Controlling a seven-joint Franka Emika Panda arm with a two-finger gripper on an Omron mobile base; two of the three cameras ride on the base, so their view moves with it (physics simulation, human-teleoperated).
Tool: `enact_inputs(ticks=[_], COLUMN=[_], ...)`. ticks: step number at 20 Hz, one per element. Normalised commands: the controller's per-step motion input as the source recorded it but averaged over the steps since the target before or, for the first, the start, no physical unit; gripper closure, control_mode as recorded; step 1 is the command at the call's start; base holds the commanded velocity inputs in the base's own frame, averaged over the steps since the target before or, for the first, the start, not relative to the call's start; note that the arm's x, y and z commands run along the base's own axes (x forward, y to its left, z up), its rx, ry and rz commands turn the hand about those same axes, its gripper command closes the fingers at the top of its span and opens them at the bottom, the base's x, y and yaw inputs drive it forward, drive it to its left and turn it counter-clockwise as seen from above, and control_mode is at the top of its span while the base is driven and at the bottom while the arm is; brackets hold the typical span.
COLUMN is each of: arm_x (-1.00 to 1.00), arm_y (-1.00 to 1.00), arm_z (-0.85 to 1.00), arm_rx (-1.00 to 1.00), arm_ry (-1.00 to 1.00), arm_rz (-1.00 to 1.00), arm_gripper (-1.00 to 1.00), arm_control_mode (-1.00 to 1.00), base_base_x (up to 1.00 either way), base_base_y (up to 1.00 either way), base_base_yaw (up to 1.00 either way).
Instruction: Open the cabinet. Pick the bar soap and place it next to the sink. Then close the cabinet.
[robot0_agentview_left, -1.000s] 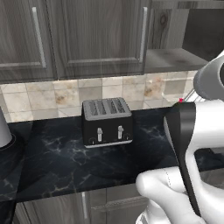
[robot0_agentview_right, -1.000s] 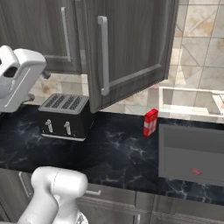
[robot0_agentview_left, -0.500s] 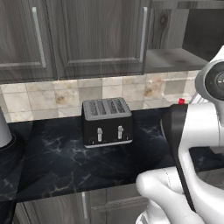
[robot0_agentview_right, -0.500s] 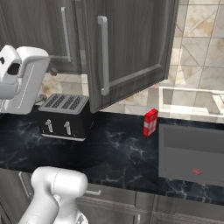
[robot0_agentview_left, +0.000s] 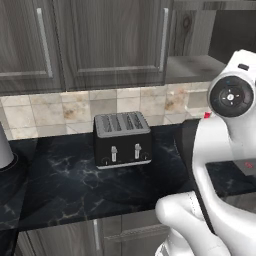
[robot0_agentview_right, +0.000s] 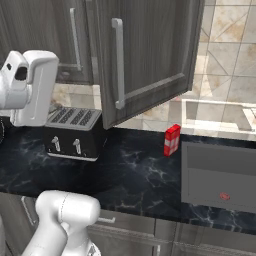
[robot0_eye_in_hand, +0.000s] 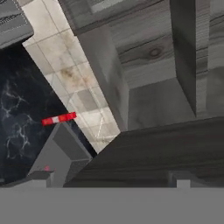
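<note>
Now jaws apart, just before the open cabinet shelf.

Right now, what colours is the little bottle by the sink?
The bottle has red and white stripes. The right base view shows it best, standing beside the sink.

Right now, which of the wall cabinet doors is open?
The cabinet's right-hand door, swung out over the counter above the toaster and the red-and-white bottle. The door to its left sits flush and shut.
</note>
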Motion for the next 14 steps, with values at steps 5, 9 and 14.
enact_inputs(ticks=[5, 9, 14], arm_x=[0.00, 0.00, 0.00], arm_y=[-0.19, -0.15, -0.06], arm_z=[0.00, 0.00, 0.00], arm_rx=[-0.11, -0.09, -0.09], arm_ry=[0.00, 0.00, 0.03], arm_rz=[-0.13, -0.20, -0.23], arm_gripper=[-1.00, -1.00, -1.00], arm_control_mode=[-1.00, -1.00, -1.00], base_base_x=[0.00, 0.00, 0.00], base_base_y=[0.00, 0.00, 0.00], base_base_yaw=[0.00, 0.00, 0.00])
